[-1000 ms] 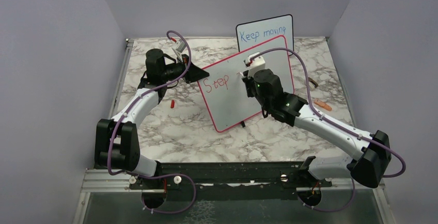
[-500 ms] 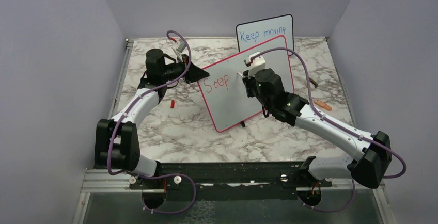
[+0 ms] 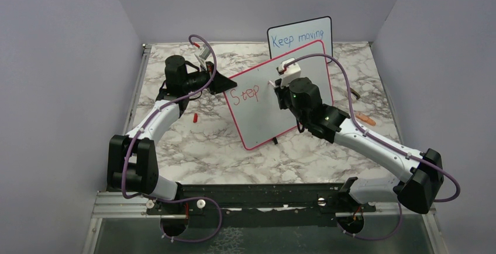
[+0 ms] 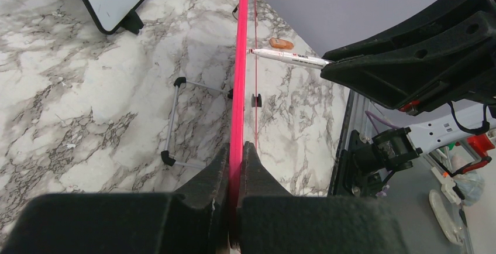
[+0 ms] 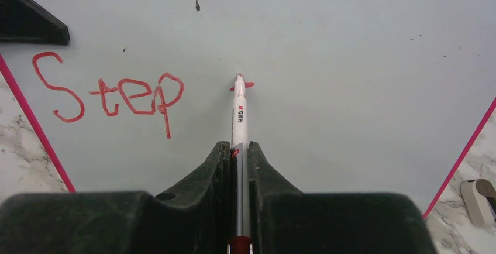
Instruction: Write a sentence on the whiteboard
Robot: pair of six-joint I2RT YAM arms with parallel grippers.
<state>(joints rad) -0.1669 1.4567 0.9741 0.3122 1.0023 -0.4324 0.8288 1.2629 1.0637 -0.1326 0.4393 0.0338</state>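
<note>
Top external view: the whiteboard (image 3: pixel 261 119), framed in red-pink, stands tilted on the marble tabletop (image 3: pixel 205 143) at the centre of the frame. The sentence (image 3: pixel 244 95) so far reads only "Step", in red, at the board's upper left. The left end effector (image 3: pixel 225 84) is clamped on the board's left edge. The right end effector (image 3: pixel 276 87) is at the board face to the right of the word.

Left wrist view: both fingers (image 4: pixel 213 169) are pressed together on the pink frame, which is seen edge-on and runs up the middle of the frame. The marker (image 4: pixel 290 58) touches the board from the right.

Right wrist view: the right end effector's jaws are closed around the marker barrel, and the tip rests on a short red stroke (image 5: pixel 248 84) to the right of "Step".

A smaller black-framed board (image 3: pixel 300 34) with blue writing stands behind, at upper centre. A small red piece (image 3: pixel 194 117) lies on the tabletop left of the whiteboard, and an orange object (image 3: pixel 365 117) lies to its right.
</note>
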